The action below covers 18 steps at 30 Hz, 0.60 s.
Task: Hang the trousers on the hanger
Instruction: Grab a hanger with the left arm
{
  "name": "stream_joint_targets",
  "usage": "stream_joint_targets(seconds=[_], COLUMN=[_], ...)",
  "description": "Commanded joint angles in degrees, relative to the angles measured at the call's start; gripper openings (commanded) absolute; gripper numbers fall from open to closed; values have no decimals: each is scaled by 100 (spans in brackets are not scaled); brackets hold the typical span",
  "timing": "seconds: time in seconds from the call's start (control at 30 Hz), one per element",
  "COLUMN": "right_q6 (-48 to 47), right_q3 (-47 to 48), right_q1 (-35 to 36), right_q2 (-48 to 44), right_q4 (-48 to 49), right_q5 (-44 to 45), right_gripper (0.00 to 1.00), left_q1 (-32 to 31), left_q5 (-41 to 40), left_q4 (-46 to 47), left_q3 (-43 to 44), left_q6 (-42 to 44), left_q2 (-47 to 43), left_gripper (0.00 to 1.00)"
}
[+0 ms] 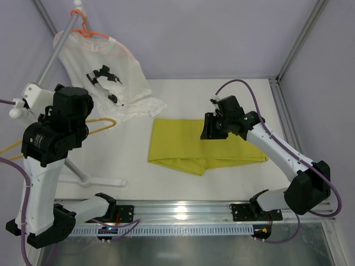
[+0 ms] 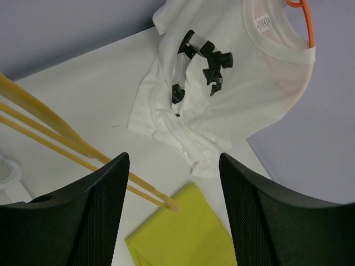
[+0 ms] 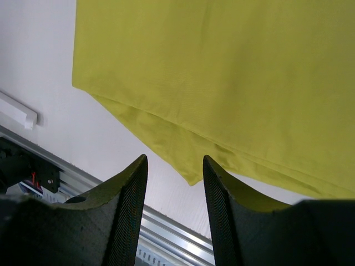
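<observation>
Trousers of yellow-green cloth (image 1: 206,151) lie folded flat on the white table (image 1: 183,100), near its middle, with the lower edge slanting to a blunt corner towards the arms' bases. The right gripper (image 1: 213,127) hangs over the upper edge of the cloth. In the right wrist view its fingers (image 3: 125,210) stand a little apart with nothing between them.

The thin yellow plastic hanger (image 1: 104,123) sits well left of the trousers, partly hidden behind the left arm. In the left wrist view its slim rods (image 2: 52,136) run slantwise past the left gripper (image 2: 173,160), whose fingers (image 2: 102,216) are spread wide. Whether either finger touches the hanger I cannot tell.

At the far left, a white T-shirt with black print (image 1: 105,72) hangs on an orange hanger (image 1: 87,30) from a grey metal stand (image 1: 55,52), its hem resting on the table.
</observation>
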Motion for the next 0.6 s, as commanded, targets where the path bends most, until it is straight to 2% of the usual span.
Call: stream_joint_targets(seconds=[0.0,0.23,0.57], right_q6=[11,-120,-121], right_q3=[116,125,160], right_q1=[56,56,64], right_q2=[-122,-114,71], right_q4=[120,6,41], right_q5=[-7,124,81], right_gripper=[48,48,49], left_q1=[23,23,23], left_q5=[-294,41,15], left_q4=[-1722,-1784,-1793], left_q3=[-69,-140,229], left_q6=[-1101,-1725,-1481], left_q2=[345,644,926], left_gripper=[67,68,68])
